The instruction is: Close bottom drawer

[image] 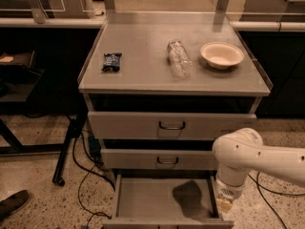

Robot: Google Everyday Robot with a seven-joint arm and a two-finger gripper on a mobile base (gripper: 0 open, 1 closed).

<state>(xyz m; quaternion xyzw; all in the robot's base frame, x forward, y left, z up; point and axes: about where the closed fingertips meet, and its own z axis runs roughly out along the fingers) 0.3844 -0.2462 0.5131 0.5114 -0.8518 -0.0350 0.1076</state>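
The bottom drawer (147, 200), a grey metal one with a plain grey tray, stands pulled well out from the foot of the grey metal desk (143, 82). Its front panel runs along the lower edge of the view, and a dark shadow lies on the right part of the tray. Above it, the mid-height grey drawer (138, 159) and the tall grey top drawer (128, 125) are both pushed in, each with a dark wire handle at its centre. The robot's white arm (259, 156) reaches in from the right and bends downward, so the hand (225, 205) hangs low at the right side wall of the open drawer, near its front corner. The hand is together, but whether it touches the drawer cannot be told. On the desk top a small black snack packet (112, 61) lies at the left, a clear plastic bottle (178, 57) lies on its side near the middle, and a cream round bowl (222, 55) sits just to its right. Black cables (81, 173) trail over the speckled floor (38, 175) left of the desk, and a dark shoe (12, 204) shows at the lower left corner.
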